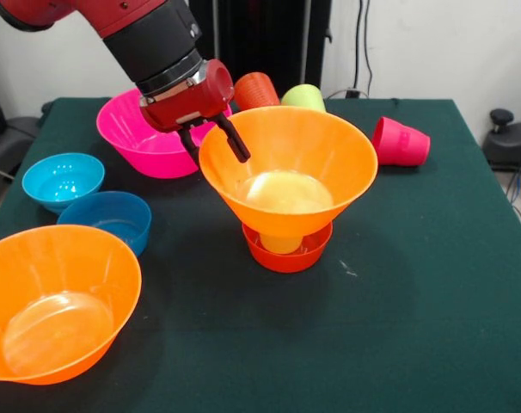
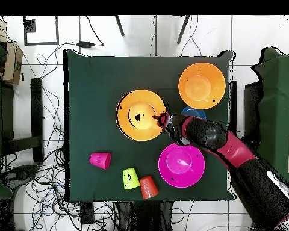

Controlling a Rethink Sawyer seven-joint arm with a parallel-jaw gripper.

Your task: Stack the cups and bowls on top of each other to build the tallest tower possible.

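A large orange bowl (image 1: pixel 321 151) sits on a pale yellow cup (image 1: pixel 283 243), which stands in a small red-orange bowl (image 1: pixel 286 256) at mid-table. My gripper (image 1: pixel 217 153) is at this bowl's left rim, one finger inside and one outside, with a gap between them. In the overhead view the gripper (image 2: pixel 162 118) is at the bowl's (image 2: pixel 138 114) edge. A second large orange bowl (image 1: pixel 58 301) sits at the front left. The magenta bowl (image 1: pixel 140 142), light blue bowl (image 1: pixel 63 179) and darker blue bowl (image 1: pixel 106 219) sit on the left.
An orange cup (image 1: pixel 256 89) and a lime green cup (image 1: pixel 303 96) are at the table's far edge behind the stack. A red-pink cup (image 1: pixel 401 142) lies on its side at the right. The arm (image 2: pixel 231 150) reaches over the magenta bowl (image 2: pixel 181 165).
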